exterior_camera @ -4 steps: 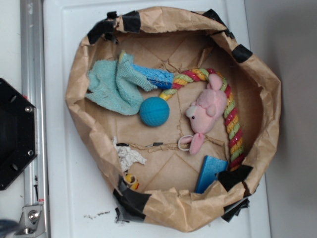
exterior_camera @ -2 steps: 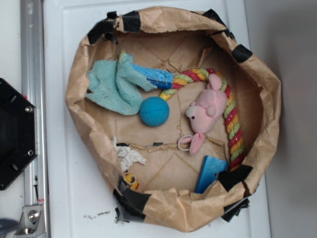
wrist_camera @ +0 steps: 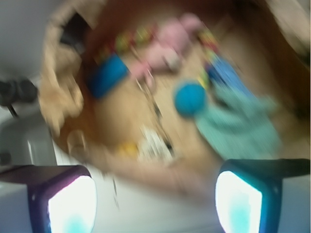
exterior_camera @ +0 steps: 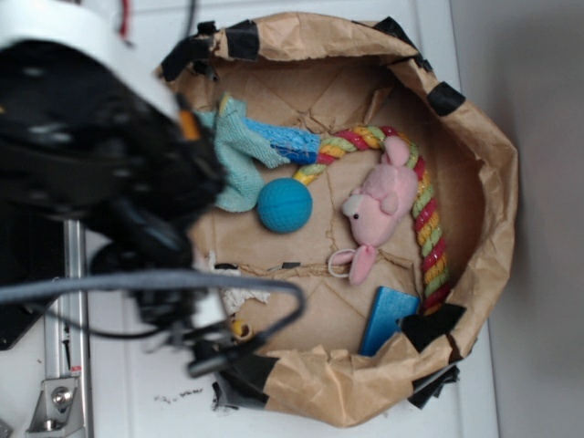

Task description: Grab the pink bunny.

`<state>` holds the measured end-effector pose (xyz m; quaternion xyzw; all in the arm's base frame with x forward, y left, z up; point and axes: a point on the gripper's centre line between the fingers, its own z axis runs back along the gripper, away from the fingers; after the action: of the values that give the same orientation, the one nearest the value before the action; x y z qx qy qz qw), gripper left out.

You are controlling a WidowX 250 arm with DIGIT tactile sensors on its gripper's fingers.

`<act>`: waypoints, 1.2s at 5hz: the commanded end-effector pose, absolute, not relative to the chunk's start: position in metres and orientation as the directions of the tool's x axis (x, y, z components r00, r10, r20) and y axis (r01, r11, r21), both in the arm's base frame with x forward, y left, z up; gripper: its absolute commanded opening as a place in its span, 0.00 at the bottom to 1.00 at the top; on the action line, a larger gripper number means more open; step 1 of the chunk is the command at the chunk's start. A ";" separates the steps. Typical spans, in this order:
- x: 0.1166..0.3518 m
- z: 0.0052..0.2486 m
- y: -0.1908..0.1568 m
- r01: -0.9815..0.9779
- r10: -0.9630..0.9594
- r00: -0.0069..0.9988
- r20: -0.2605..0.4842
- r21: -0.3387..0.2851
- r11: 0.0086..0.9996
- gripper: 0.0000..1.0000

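Hovering at the near rim of the paper bowl [exterior_camera: 493, 182], the gripper [wrist_camera: 155, 194] was seen with its jaws spread wide and nothing held. Beyond the blue ball [exterior_camera: 284, 204], the pink bunny [exterior_camera: 383, 196] was found lying against the braided rope [exterior_camera: 429, 228]. A soft, light, squashable toy was judged; its plump body was thought the best place to pinch.

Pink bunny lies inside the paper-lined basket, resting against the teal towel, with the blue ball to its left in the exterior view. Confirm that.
Not quite. The pink bunny rests against the braided rope, not the teal towel, which lies apart from it beyond the blue ball. The exterior view shows this. The rest holds: it lies inside the paper-lined basket, ball to its left.
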<state>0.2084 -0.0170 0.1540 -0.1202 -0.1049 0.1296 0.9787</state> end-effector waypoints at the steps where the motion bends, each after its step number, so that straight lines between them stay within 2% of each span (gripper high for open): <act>1: 0.289 0.112 -0.006 -0.262 0.380 0.857 0.347 -0.342 0.902 1.00; 2: 0.306 0.101 0.004 -0.283 0.361 0.840 0.406 -0.241 0.929 1.00; 3: 0.314 0.085 0.015 -0.336 0.369 0.850 0.377 -0.151 0.930 1.00; 4: 0.326 0.065 0.014 -0.354 0.341 0.871 0.353 -0.030 0.935 1.00; 5: 0.328 0.052 0.009 -0.324 0.313 0.905 0.287 -0.007 0.946 0.99; 6: 0.312 0.051 0.008 -0.350 0.337 0.915 0.224 0.020 0.937 0.00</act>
<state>0.3104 0.0087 0.0405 0.0285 -0.1073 0.1843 0.9766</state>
